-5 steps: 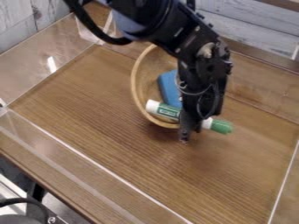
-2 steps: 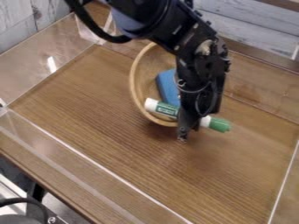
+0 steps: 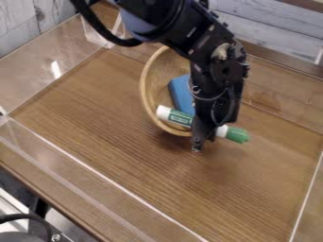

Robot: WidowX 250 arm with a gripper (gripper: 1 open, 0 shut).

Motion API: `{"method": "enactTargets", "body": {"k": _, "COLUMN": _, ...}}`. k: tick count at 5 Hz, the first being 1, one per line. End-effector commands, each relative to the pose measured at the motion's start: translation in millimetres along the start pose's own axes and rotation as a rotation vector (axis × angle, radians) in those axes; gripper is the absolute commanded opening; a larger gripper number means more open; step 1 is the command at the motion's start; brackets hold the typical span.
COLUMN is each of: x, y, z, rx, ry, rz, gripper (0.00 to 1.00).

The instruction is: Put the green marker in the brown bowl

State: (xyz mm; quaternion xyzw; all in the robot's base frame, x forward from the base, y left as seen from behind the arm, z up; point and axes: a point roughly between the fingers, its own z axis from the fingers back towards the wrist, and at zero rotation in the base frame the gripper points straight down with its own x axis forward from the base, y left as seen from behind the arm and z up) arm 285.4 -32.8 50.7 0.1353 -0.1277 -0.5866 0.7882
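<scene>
The green marker (image 3: 199, 126) is a slim stick with a white barrel, green printing along its side and a green cap at the end that points toward the right of the view. It lies roughly level, tilted a little down to the right, across the near rim of the brown bowl (image 3: 149, 87). Its white end sits over the bowl's inside and its capped end pokes out past the rim above the wooden table (image 3: 101, 132).

The gripper (image 3: 201, 142) comes down steeply from the black arm (image 3: 177, 33) and crosses in front of the marker near its middle, so part of the barrel is hidden behind the dark fingers (image 3: 206, 123). The jaws stand partly open, about the marker's width apart, with the tips just past the marker's lower edge and close to the tabletop. Whether they actually clamp the marker cannot be told from this 1 view.

The bowl is round, light tan and thin-walled, and stands behind and to the left of the gripper. Inside it, just above the marker and left of the fingers, lies 1 blue rectangular block (image 3: 183, 93).
</scene>
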Motion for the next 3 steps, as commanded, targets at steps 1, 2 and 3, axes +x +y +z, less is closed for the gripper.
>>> {"method": "enactTargets", "body": {"k": 1, "x": -2.4, "y": 8.1, "z": 2.5, "rx": 0.024, "ry": -0.005, "rz": 0.017, "gripper": 0.0}}
{"method": "enactTargets", "body": {"k": 2, "x": -2.7, "y": 7.9, "z": 2.0, "rx": 0.025, "ry": -0.007, "rz": 0.014, "gripper": 0.0}}
{"method": "enactTargets", "body": {"k": 3, "x": -3.3, "y": 7.8, "z": 1.5, "rx": 0.026, "ry": -0.007, "rz": 0.012, "gripper": 0.0}}
